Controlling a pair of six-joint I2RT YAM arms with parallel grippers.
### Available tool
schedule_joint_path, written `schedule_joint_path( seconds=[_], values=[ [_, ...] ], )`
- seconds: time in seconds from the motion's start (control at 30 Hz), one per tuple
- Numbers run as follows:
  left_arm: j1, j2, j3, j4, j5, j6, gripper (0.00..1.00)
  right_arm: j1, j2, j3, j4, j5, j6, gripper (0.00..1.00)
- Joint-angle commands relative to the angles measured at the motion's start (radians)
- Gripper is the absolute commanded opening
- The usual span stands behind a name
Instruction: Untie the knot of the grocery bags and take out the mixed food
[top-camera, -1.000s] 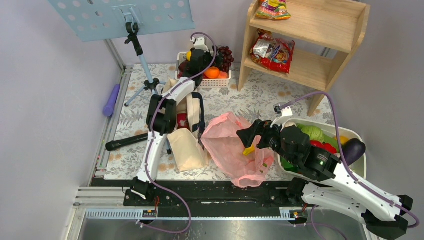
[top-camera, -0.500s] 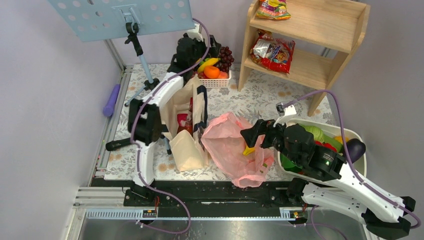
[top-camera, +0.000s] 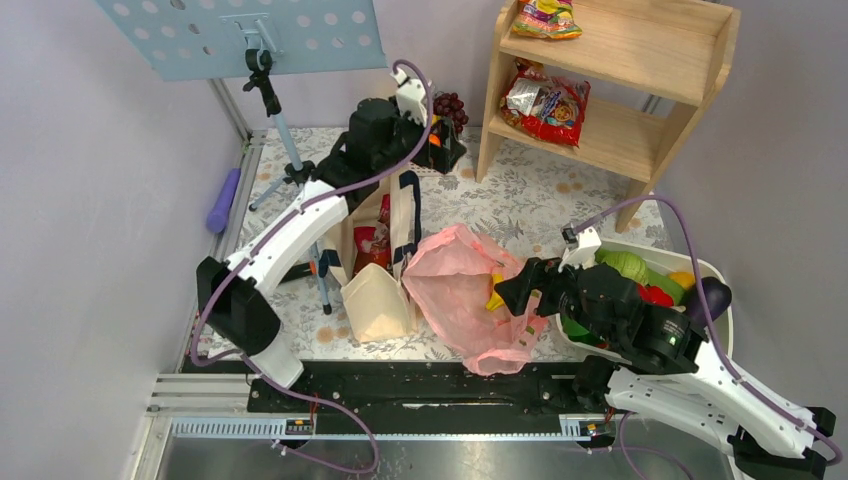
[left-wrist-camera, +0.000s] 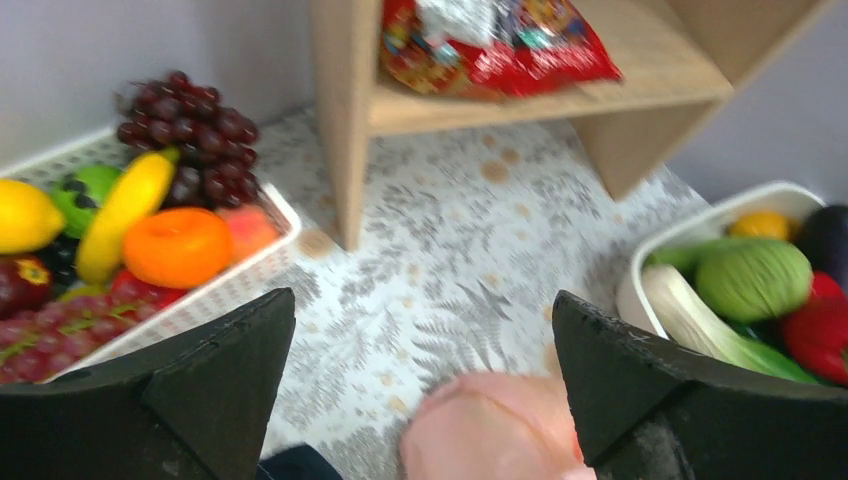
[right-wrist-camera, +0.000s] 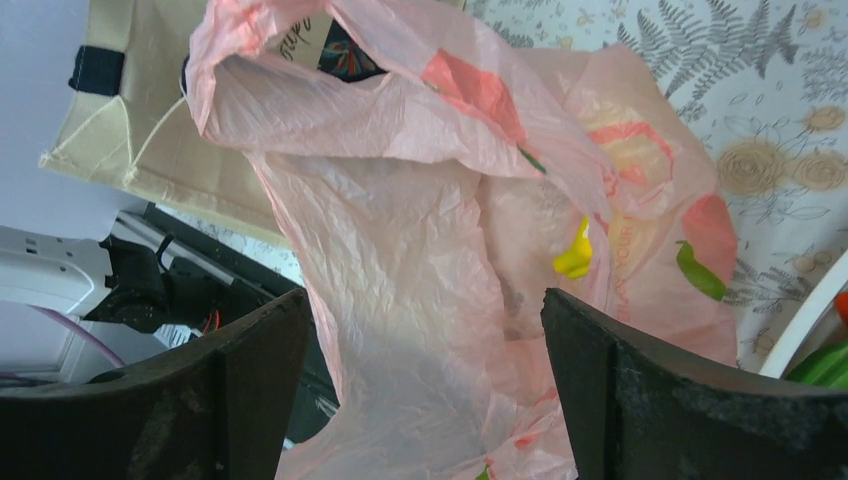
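A crinkly pink grocery bag (top-camera: 458, 290) lies open on the mat beside the beige tote (top-camera: 375, 290). No tied knot shows on it. In the right wrist view the bag (right-wrist-camera: 420, 250) fills the frame, with a yellow item (right-wrist-camera: 575, 255) showing through it and green leaves printed on it. My right gripper (right-wrist-camera: 425, 390) is open, just over the bag, also seen from above (top-camera: 512, 292). My left gripper (left-wrist-camera: 425, 400) is open and empty, high over the mat near the fruit basket (left-wrist-camera: 250, 275), with the bag's top (left-wrist-camera: 490, 430) below it. From above, the left gripper (top-camera: 442, 150) hides most of the basket.
The basket holds a banana (left-wrist-camera: 125, 215), an orange (left-wrist-camera: 175, 245) and grapes (left-wrist-camera: 190, 120). A wooden shelf (top-camera: 610, 80) holds red snack packets (top-camera: 545, 100). A white tub (top-camera: 708, 268) of vegetables stands at right. A music stand (top-camera: 270, 90) stands at back left.
My left arm has stretched out and its gripper has moved up and slightly right. My right gripper has shifted slightly right and nearer over the bag.
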Motion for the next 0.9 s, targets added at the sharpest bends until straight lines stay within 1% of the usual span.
schedule_joint_path(
  seconds=[0.0,0.17,0.3,0.4,0.5,0.6,0.67,0.77,0.87],
  values=[
    [-0.029,-0.074,-0.052,-0.084,0.074,0.035,0.99,-0.006,-0.024,-0.024,-0.032,-0.05,0.039,0.91],
    [-0.057,-0.113,-0.056,-0.145,0.181,0.046,0.99,-0.007,-0.016,-0.034,-0.031,-0.063,0.045,0.91],
    [-0.098,-0.196,-0.077,-0.185,0.241,0.018,0.99,-0.006,0.009,-0.03,-0.03,-0.091,0.036,0.91],
    [-0.137,-0.283,-0.121,-0.207,0.29,-0.006,0.99,-0.006,0.032,-0.028,-0.035,-0.092,0.021,0.88],
    [-0.168,-0.349,-0.18,-0.26,0.348,0.007,0.99,-0.004,0.058,-0.029,-0.03,-0.108,0.006,0.85],
    [-0.185,-0.419,-0.263,-0.292,0.351,0.047,0.99,-0.004,0.089,-0.037,-0.007,-0.133,-0.005,0.81],
    [-0.192,-0.458,-0.329,-0.271,0.341,0.068,0.99,-0.004,0.122,-0.043,0.014,-0.155,-0.004,0.8],
    [-0.211,-0.483,-0.407,-0.247,0.273,0.078,0.99,0.001,0.173,-0.065,0.063,-0.18,0.009,0.8],
    [-0.226,-0.482,-0.442,-0.232,0.244,0.057,0.99,0.031,0.229,-0.095,0.093,-0.121,0.037,0.81]
  ],
)
